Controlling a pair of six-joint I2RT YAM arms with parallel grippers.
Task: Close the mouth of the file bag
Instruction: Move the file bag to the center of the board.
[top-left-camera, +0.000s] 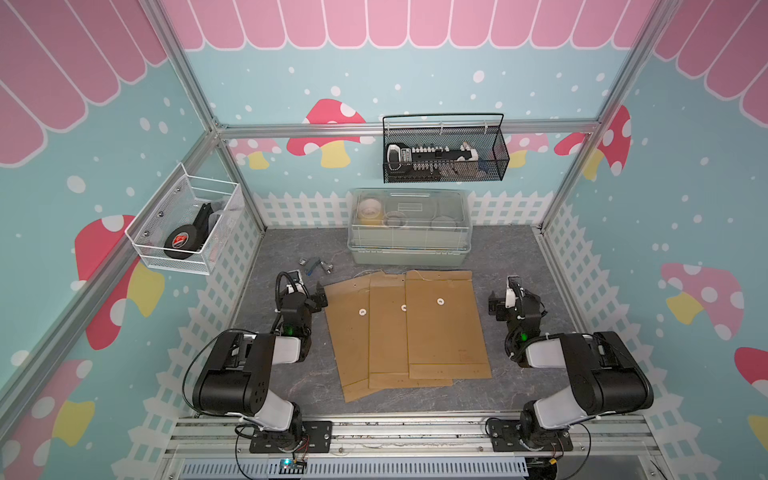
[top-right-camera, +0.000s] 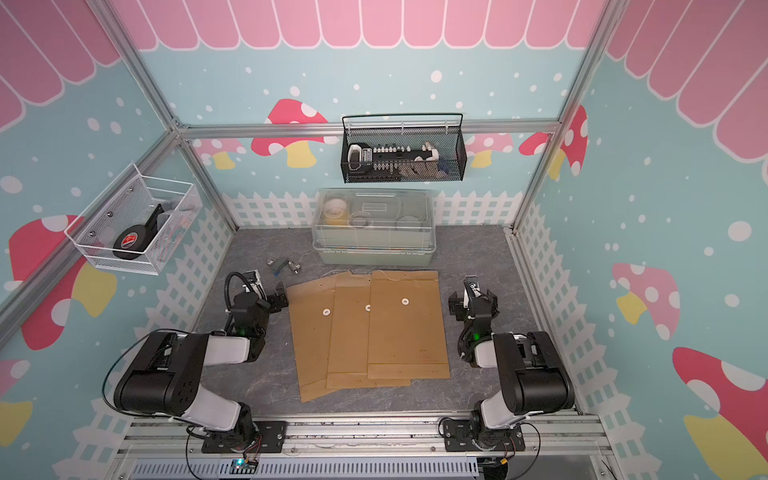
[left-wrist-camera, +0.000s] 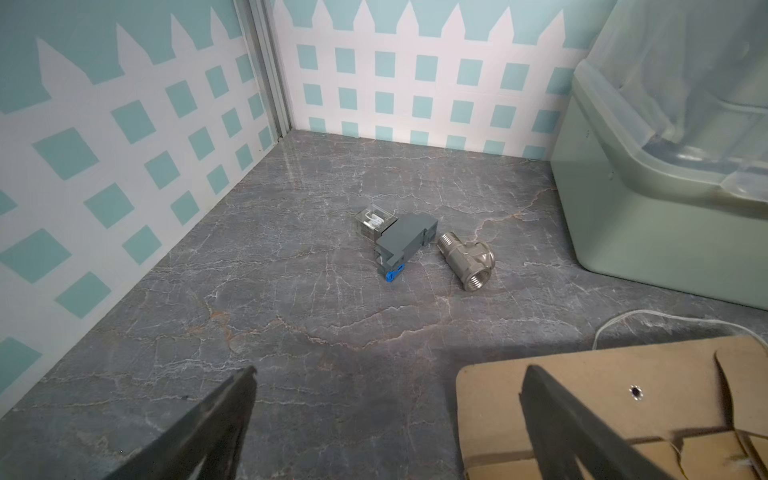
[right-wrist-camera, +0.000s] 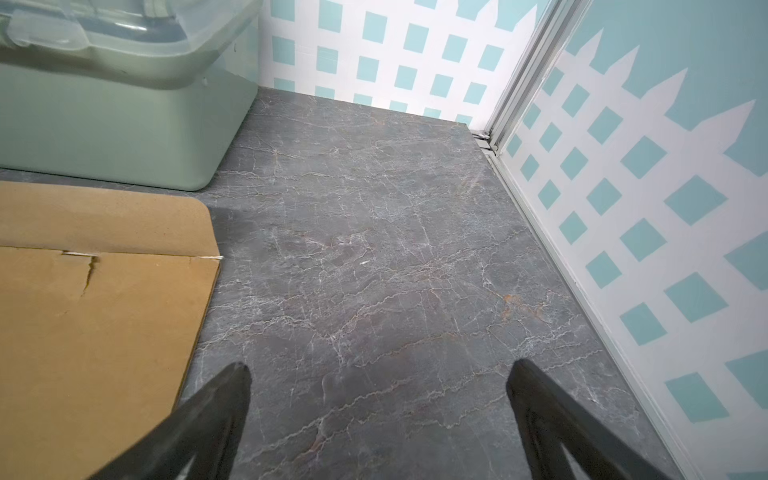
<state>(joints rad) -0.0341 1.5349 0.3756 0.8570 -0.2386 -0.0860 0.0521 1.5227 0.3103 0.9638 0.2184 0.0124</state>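
Left pincer and right pincer gape wide, empty; left seemingly hovers over file bag corner.

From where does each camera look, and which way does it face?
Both top views: high above the front, looking down at three overlapping brown paper file bags on the grey marbled table; both arms, left gripper and right gripper show.
Left wrist: low, facing a back corner, a grey relay block and a silver pipe tee; black fingers show.
Right wrist: low, facing the other back corner; fingers show.
Shared: wrist views both show the pale green lidded box.
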